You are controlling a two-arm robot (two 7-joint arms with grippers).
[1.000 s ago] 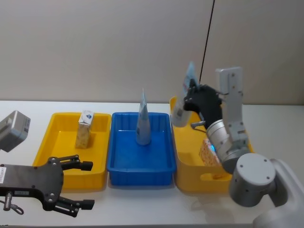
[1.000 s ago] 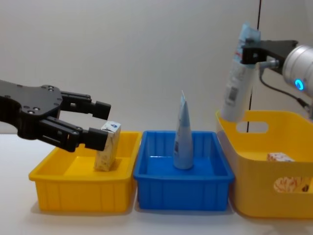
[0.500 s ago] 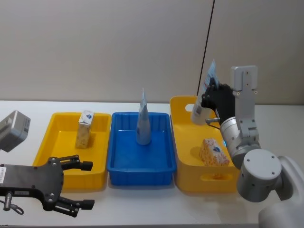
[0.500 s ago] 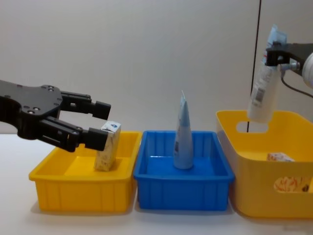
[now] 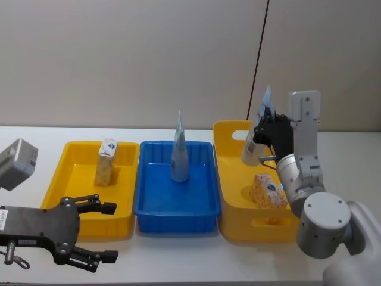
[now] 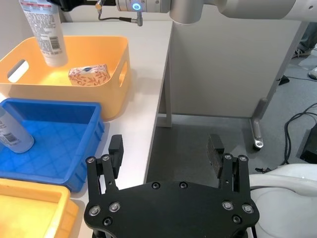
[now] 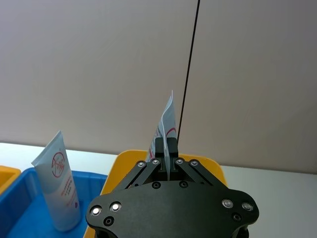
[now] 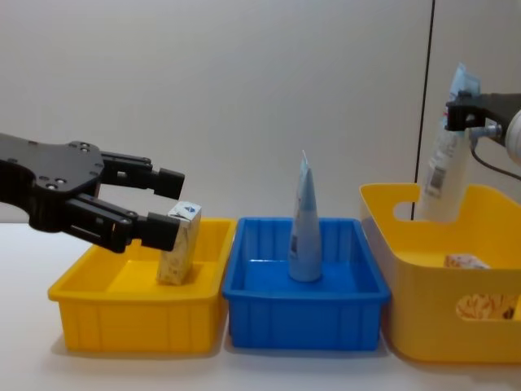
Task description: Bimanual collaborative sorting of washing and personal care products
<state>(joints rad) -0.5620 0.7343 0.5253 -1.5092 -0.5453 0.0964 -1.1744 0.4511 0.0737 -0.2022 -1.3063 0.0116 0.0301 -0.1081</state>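
My right gripper (image 5: pixel 266 121) is shut on the crimped top of a pale blue tube (image 5: pixel 254 136), which hangs cap-down over the right yellow bin (image 5: pixel 231 205). In the chest view the tube's (image 8: pixel 442 167) cap dips below that bin's rim (image 8: pixel 411 269). A carton with red leaf print (image 5: pixel 268 190) lies in the same bin. Another pale blue tube (image 5: pixel 180 152) stands on its cap in the blue bin (image 5: pixel 178 215). In the left yellow bin (image 5: pixel 76 179) a beige carton with a blue mark (image 5: pixel 106 162) stands upright. My left gripper (image 5: pixel 110 232) is open in front of that bin, holding nothing.
The grey block at the far left is part of my left arm. A black cable (image 5: pixel 259 59) runs down the wall behind the right bin. The three bins stand side by side, and the table runs on well beyond the right yellow bin.
My right gripper has carried the tube rightward from the right bin's left rim to over its middle, then lowered it a little. The left arm has not moved.
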